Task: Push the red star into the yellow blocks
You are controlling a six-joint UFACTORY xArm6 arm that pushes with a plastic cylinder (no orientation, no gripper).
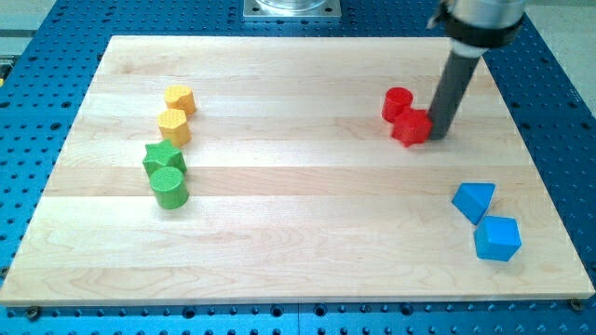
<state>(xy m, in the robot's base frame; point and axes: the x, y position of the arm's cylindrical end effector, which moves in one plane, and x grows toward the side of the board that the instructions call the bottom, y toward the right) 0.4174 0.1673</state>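
Observation:
A red star (412, 127) lies on the wooden board (298, 233) at the right, touching a red cylinder (398, 102) just above and left of it. My tip (438, 136) stands right against the star's right side. Two yellow blocks sit at the upper left: a yellow block (180, 99) and a yellow hexagonal block (174, 126) just below it, close together. The star is far to the right of them.
A green star (163, 159) and a green cylinder (169, 187) sit just below the yellow blocks. A blue triangular block (474, 200) and a blue block (497, 239) lie at the lower right. A blue perforated table (559, 112) surrounds the board.

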